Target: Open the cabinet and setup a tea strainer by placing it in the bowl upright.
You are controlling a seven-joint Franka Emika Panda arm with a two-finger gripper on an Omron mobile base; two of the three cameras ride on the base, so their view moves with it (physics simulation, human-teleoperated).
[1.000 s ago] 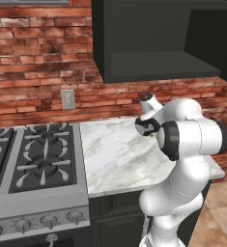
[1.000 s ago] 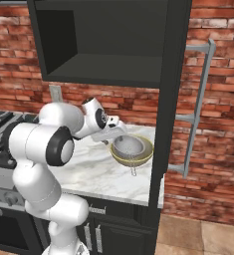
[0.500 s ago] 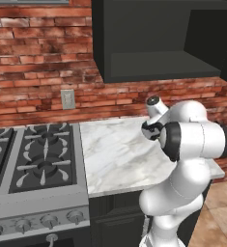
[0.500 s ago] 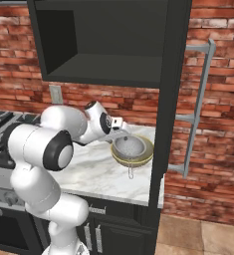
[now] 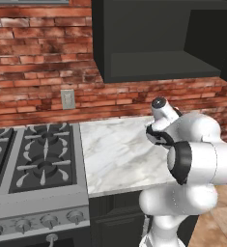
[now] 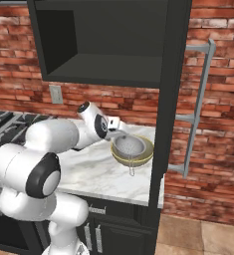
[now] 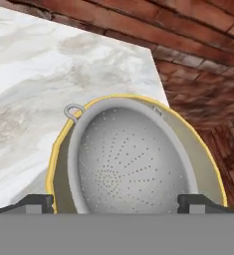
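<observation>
Turned a little beside the bowl since a moment ago, the gripper, clear of the strainer, which stays sitting in the bowl.

Left base view: big white arm in front, low on the right. Black cabinet up above the hand, door swung open, shelf dark and bare. Marble counter under the hand and out to its left. Stove farther left, past the counter. Brick wall behind, with a grey wall plate on it.

Right base view: gripper at the end of the arm, just left of the bowl and a bit above its rim, close to it but not touching. Strainer sitting upright in the bowl, open side up, just below and right of the hand. Thin handle poking out over the bowl's near edge. Black cabinet door standing open right beside the bowl, on the far side from the hand. Silver bar handle on the door, farther right.

Hand view: two dark fingertips far apart at the bottom, one on each side, nothing between them. Fingers wide open, holding nothing. Strainer straight ahead of the hand, grey with many tiny holes, resting inside the yellow bowl. Small wire loop on the strainer's rim, up and to the left. Marble counter beyond, brick wall at the top and right.
</observation>
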